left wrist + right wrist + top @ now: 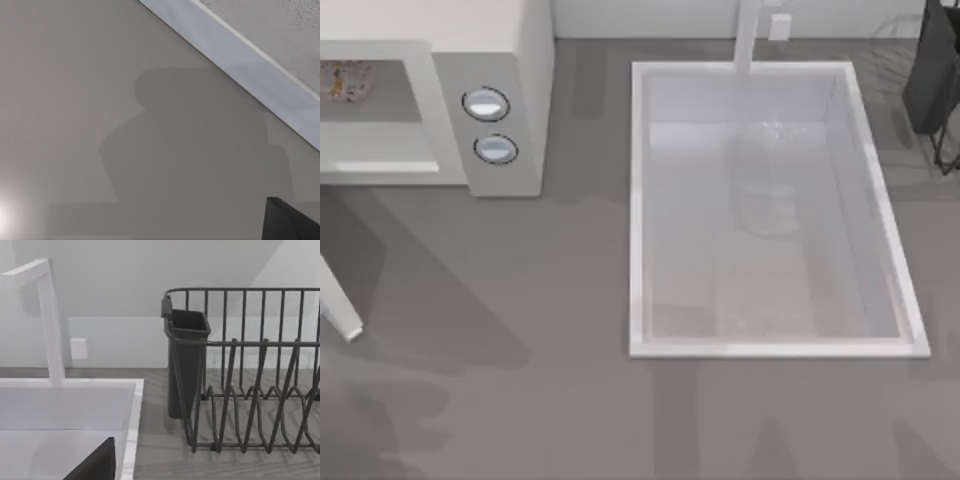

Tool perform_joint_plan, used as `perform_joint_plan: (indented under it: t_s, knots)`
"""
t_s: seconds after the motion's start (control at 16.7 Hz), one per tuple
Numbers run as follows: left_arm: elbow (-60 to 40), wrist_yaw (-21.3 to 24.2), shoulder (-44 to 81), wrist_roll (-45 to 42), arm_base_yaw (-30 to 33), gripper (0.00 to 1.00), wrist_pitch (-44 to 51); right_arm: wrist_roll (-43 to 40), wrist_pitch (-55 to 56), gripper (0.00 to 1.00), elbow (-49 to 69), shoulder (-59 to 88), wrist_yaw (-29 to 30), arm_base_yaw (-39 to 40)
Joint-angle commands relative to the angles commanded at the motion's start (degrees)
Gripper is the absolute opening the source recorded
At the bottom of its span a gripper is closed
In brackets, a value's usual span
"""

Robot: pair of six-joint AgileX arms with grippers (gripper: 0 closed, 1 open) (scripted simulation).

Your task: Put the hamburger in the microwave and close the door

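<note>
Hamburger (344,80) is already sitting inside the microwave (510,60), so only the door (338,300) is left, hanging open at the desk's left. Next: swing it shut. Can't tell either gripper's state.

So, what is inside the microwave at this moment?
In the top view the hamburger lies inside the microwave, on its grey floor. The door stands open. The left part of the chamber is cut off by the picture's edge.

Soft even light, faint countertop (550,330) shadows
</note>
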State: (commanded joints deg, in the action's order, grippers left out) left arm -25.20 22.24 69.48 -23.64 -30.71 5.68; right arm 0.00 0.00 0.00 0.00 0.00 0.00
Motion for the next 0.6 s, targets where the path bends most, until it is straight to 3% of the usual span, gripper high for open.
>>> perform_joint_plan:
  t_s: [0.24, 0.6]
  knots:
    - [0.6, -2.6, -1.1, 2.8, 3.9, 0.00, -0.1, 0.0, 0.0, 1.00, 0.0, 0.0, 0.0, 0.0]
    - [3.7, -13.8, -6.1, 15.0, 20.1, 0.00, -0.4, 0.0, 0.0, 1.00, 0.0, 0.0, 0.0, 0.0]
